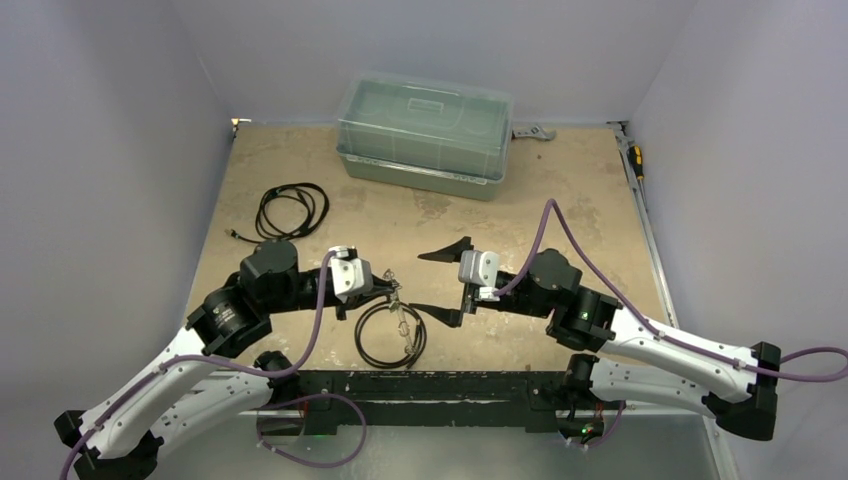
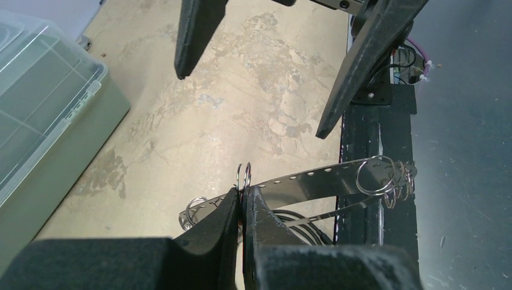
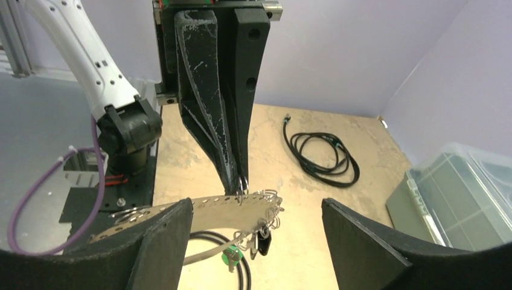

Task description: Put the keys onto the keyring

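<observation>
The keyring (image 3: 223, 207) is a silvery band pierced with holes, bent into a loop and hung with small split rings (image 2: 386, 175). It hangs well above the table, over a black hoop (image 1: 390, 338). My left gripper (image 2: 244, 192) is shut on a small split ring threaded through the band, seen from the front in the right wrist view (image 3: 240, 180). The keys hang under the band: a black-headed key (image 3: 264, 243) and a green piece (image 3: 231, 257). My right gripper (image 1: 445, 283) stands open to the right of the band, facing it, with nothing between its fingers (image 2: 362, 72).
A clear lidded box (image 1: 425, 135) stands at the back, with a grey spanner (image 1: 531, 132) behind its right end. A coiled black cable (image 1: 291, 210) lies at the left. A yellow-handled tool (image 1: 637, 160) lies by the right wall.
</observation>
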`<state>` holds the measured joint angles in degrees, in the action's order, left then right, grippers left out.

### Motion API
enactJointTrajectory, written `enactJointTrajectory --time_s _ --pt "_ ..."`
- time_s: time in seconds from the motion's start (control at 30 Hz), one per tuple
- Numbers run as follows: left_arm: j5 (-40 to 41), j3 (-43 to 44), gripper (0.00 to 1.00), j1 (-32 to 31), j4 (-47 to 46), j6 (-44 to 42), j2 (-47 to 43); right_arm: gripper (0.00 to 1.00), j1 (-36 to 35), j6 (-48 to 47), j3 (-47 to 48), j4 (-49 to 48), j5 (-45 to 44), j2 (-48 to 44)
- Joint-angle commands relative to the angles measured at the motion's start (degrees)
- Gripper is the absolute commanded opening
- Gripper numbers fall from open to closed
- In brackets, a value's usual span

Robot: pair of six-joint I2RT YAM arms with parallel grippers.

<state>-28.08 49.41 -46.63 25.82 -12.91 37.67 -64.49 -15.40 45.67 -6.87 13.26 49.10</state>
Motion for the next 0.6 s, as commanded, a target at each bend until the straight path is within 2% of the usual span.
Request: enactJointTrajectory --time_s 0.0,0.1,0.33,0.57 --pt "0.2 3.9 0.0 0.1 1.7 -2.0 -0.4 0.82 0.0 0.1 2.9 0.2 1.7 0.5" --pt "0.0 4.2 0.0 0.1 2.3 -2.2 -0.1 0.77 0.0 -0.1 2.5 0.0 2.5 0.3" --pt "-2.0 4.5 0.0 0.0 3.2 -3.0 0.7 0.53 0.0 -0.5 3.5 1.5 4.5 1.9" --pt "-3.9 4.7 0.0 -0.1 2.9 -2.9 3.0 0.48 0.0 -1.0 6.0 4.6 6.8 5.3"
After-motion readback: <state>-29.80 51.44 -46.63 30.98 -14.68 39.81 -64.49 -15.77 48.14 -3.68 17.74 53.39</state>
